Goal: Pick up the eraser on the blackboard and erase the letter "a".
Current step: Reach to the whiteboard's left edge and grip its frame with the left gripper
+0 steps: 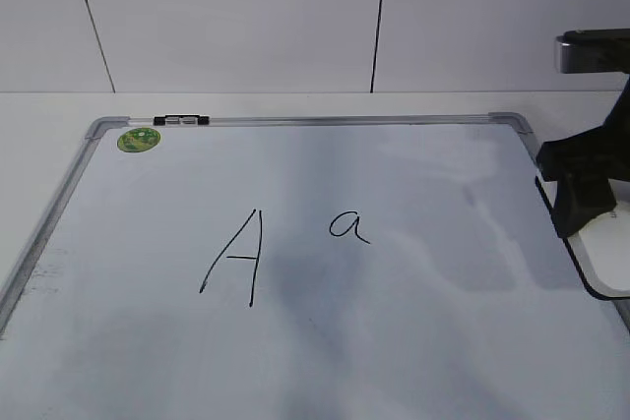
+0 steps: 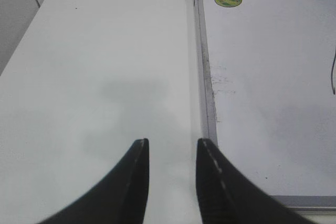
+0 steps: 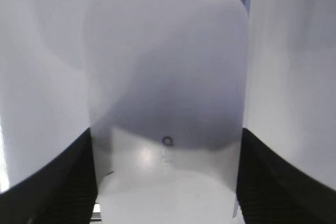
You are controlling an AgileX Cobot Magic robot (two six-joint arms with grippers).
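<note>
2 fingers of the right claw [image 3: 165, 182] flank the eraser [image 3: 165, 77], apparently gripping its long sides (probably light, rigid, slippery plastic); left claw [image 2: 170, 153] gapes empty.

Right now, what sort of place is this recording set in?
Probably a lab tabletop setup: a plain white table, bare panelled wall, and only a blackboard with marker letters lying flat.

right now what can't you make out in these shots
- Eraser, exterior view: mostly cut off by the right edge and covered by the right gripper.
- Eraser lettering, right wrist view: blurred, unreadable.
- Whether the right fingers actually press the eraser: unclear.
- Capital A, left wrist view: cut off by the edge.
- Letter "a": only in the exterior view.
</note>
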